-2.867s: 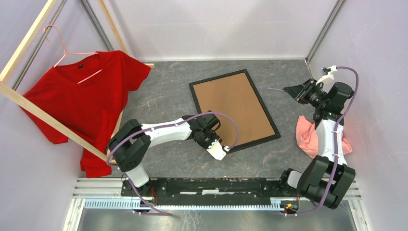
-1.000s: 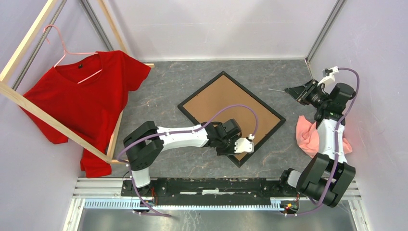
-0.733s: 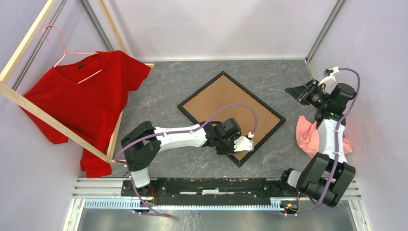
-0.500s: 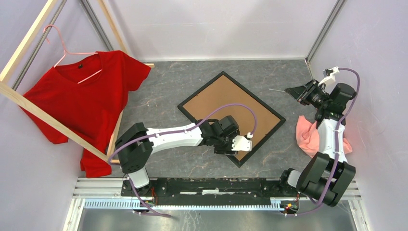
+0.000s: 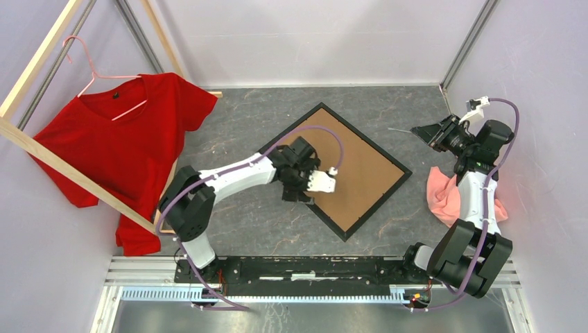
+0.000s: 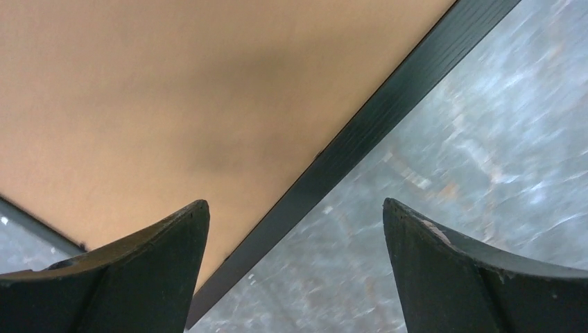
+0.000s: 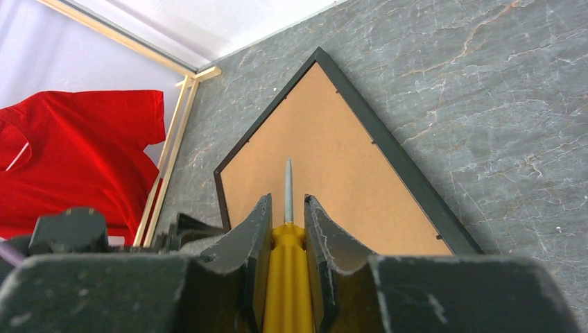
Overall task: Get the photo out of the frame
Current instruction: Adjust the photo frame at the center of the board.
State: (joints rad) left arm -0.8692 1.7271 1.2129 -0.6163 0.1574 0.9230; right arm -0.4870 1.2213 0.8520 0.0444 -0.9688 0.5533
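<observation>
- Frame [image 5: 365, 137]: face down mid-worktop [image 5: 243, 118], brown backing [image 5: 353, 170] uppermost; photo unseen, presumably beneath.
- Left end effector [image 6: 295, 203]: spread wide, empty, above the frame's left edge.
- Right end effector [image 7: 286, 201]: clamped on screwdriver [image 7: 286, 277], far right, aimed framewards, probably for prying.

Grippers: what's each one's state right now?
Left gripper: open, empty, over the thin black rectangular frame.
Right gripper: shut on a yellow-handled metal screwdriver.

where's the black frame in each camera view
Top external: the frame lies mid-table, turned like a diamond.
Left wrist: its black rim runs diagonally through the middle.
Right wrist: upper centre, one corner pointing up.
Shared landmark: the brown backing board inside it.
</observation>
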